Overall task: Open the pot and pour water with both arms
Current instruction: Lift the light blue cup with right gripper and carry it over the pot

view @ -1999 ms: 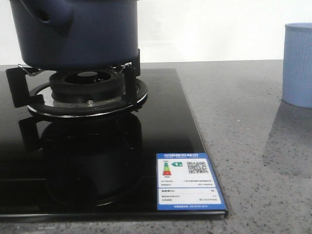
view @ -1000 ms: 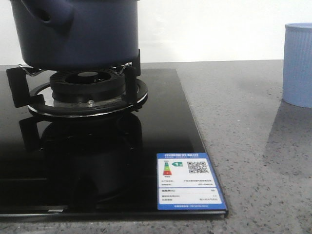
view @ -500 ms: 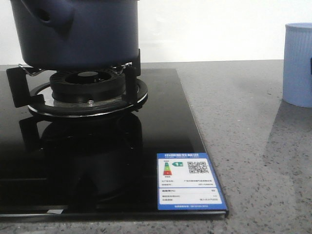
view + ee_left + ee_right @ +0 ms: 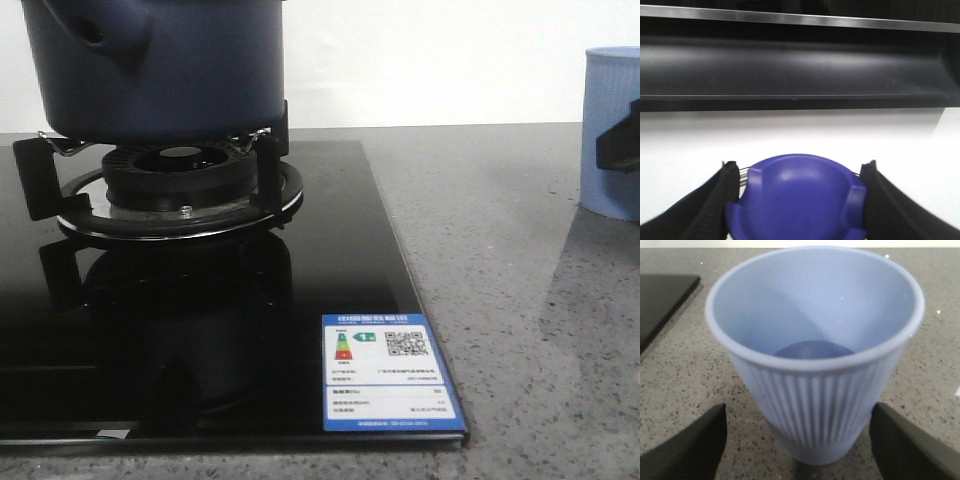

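Observation:
The dark navy pot (image 4: 160, 70) stands on the burner grate (image 4: 180, 190) at the left of the front view, its stubby side knob (image 4: 110, 30) facing the camera and its top out of frame. In the left wrist view a rounded blue domed piece (image 4: 800, 200), which looks like the pot's lid, sits between the black fingers (image 4: 715, 200), and my left gripper (image 4: 800, 170) is shut on it, with white wall behind. My right gripper (image 4: 800, 410) stands open, one finger on each side of the light blue ribbed cup (image 4: 815, 355), apart from it. Its dark edge (image 4: 617, 140) shows before the cup (image 4: 608, 130).
The black glass cooktop (image 4: 330, 260) carries a blue and white energy label (image 4: 388, 372) near its front right corner. Grey speckled counter (image 4: 500, 260) lies between cooktop and cup. A dark range hood (image 4: 790, 65) hangs above in the left wrist view.
A dark part of my right gripper has come into the front view at the right edge, in front of the cup. The pot and the cup have stayed in place.

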You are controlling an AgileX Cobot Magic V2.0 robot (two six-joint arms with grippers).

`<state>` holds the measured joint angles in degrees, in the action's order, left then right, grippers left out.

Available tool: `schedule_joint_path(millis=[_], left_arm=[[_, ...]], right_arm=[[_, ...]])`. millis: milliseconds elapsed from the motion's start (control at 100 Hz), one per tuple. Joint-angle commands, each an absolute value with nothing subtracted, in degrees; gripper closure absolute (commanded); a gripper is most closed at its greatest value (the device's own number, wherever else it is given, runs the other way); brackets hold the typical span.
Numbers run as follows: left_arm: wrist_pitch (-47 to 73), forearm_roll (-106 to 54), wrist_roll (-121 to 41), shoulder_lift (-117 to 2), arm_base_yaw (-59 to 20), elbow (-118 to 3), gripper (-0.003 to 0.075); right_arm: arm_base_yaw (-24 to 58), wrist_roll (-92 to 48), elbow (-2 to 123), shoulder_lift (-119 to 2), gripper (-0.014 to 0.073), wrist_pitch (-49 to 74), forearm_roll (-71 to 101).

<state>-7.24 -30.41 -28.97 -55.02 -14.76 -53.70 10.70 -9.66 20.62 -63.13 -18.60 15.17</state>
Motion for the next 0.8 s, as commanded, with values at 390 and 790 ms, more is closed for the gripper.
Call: schedule_joint_path(millis=[390, 790], left_arm=[[-12.2, -29.8, -29.0, -53.8, -14.6, -55.8, 0.0404], [-12.2, -29.8, -29.0, -53.8, -14.6, -55.8, 0.0404]], right_arm=[[10.9, -9.4, 24.1, -69.7, 0.0061, -29.6, 15.4], [10.9, -9.4, 27.2, -73.8, 0.0083, -30.7, 15.4]])
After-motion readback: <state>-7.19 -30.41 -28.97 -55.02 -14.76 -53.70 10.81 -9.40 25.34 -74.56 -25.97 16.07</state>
